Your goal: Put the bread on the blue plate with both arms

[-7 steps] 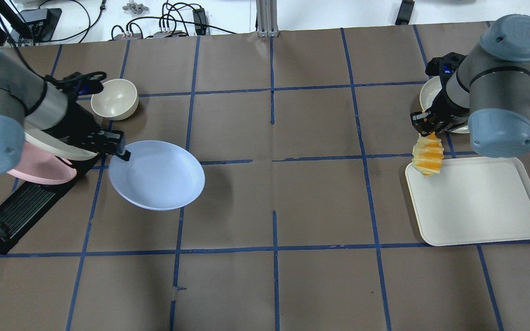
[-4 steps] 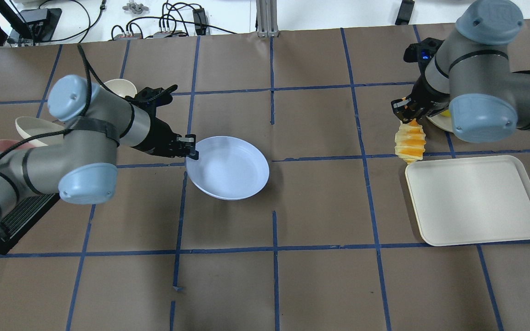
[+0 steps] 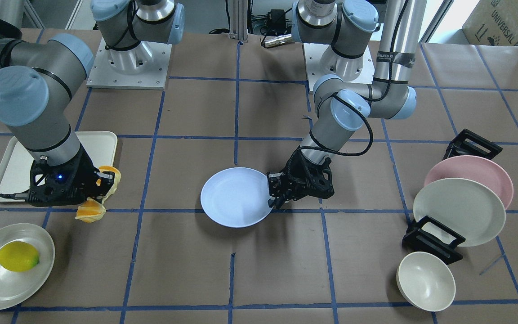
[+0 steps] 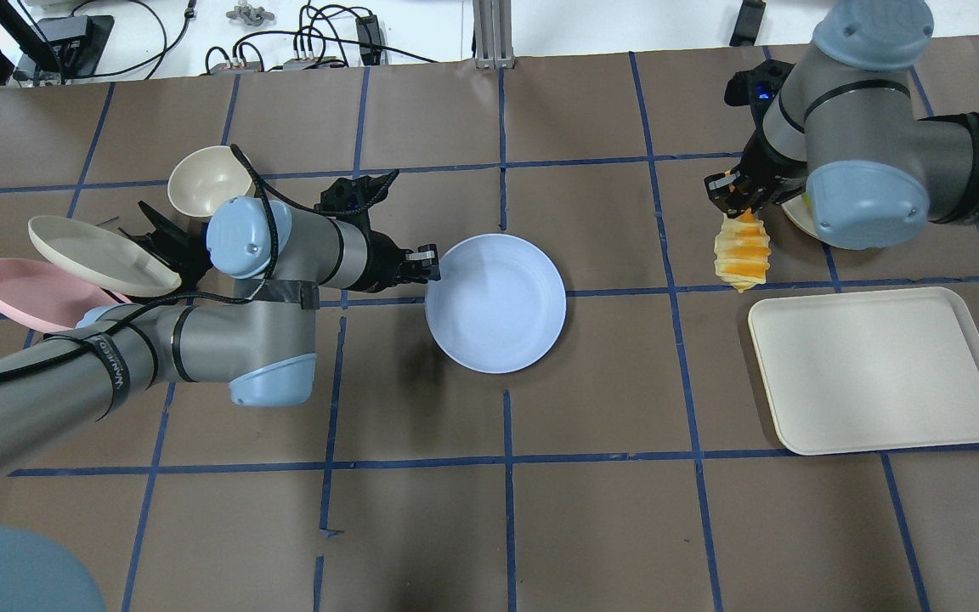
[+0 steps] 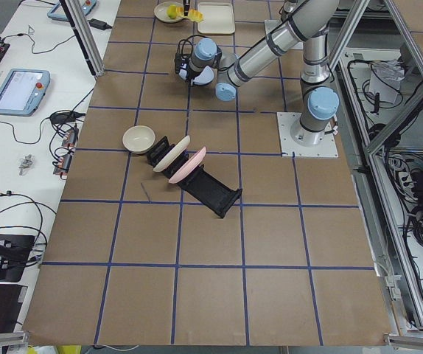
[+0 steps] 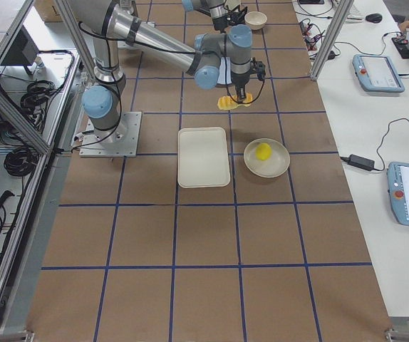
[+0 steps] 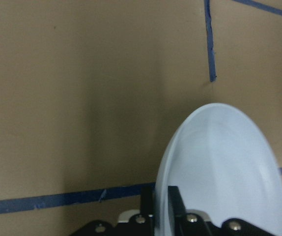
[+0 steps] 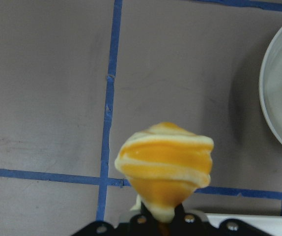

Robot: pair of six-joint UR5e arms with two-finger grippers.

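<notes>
My left gripper (image 4: 428, 263) is shut on the rim of the pale blue plate (image 4: 498, 293), holding it near the table's middle; it also shows in the front view (image 3: 236, 198) and the left wrist view (image 7: 224, 172). My right gripper (image 4: 732, 202) is shut on one end of the orange and cream striped bread (image 4: 743, 252), which hangs down above the table just beyond the tray's far left corner. The bread is in the middle of the right wrist view (image 8: 164, 164) and shows in the front view (image 3: 91, 210). Plate and bread are well apart.
A cream tray (image 4: 880, 370) lies at the right. A white plate with a lemon (image 3: 17, 256) sits behind my right arm. A rack at the left holds a pink plate (image 4: 22, 297) and a cream plate (image 4: 99, 257); a cream bowl (image 4: 209, 180) stands beside it.
My left arm has carried the blue plate from beside the rack rightward to the table's middle. My right arm has moved the bread off the tray corner, leftward and farther away.
</notes>
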